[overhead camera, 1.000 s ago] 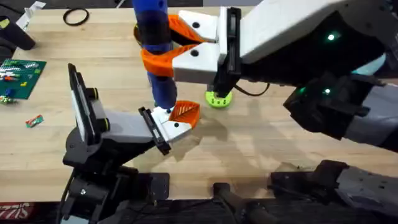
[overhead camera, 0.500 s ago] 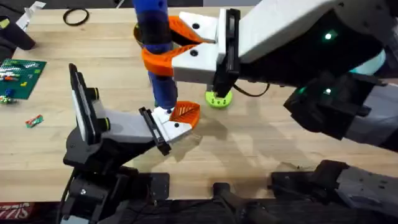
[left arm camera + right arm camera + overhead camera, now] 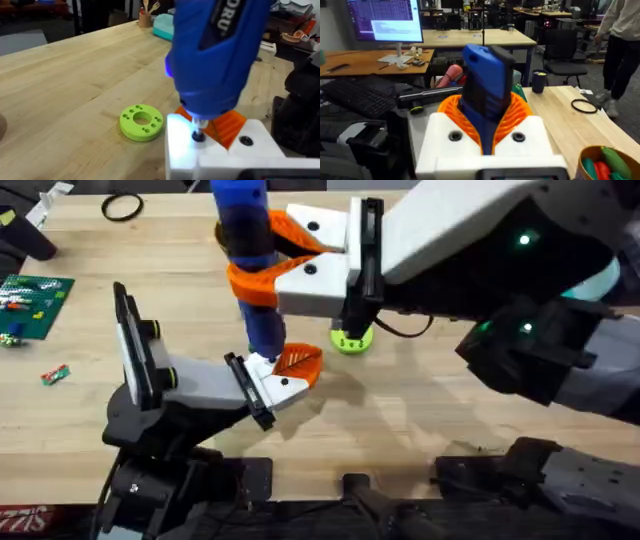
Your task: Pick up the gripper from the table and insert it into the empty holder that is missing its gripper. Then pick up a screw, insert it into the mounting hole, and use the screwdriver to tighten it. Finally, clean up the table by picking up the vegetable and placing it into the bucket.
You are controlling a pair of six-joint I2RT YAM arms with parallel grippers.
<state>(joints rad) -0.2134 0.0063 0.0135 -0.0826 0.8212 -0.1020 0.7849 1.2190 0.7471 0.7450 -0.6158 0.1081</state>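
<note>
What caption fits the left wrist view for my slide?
Blue screwdriver standing tip-down on the white holder beside the orange gripper, lime-green disc nearby.

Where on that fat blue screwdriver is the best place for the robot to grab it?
Around the middle of its round body, as the right gripper does now: its orange fingers clamp the blue screwdriver from opposite sides. The tool stands upright with its tip on the white holder, so a sideways approach probably keeps the tip clear and the tool vertical.
</note>
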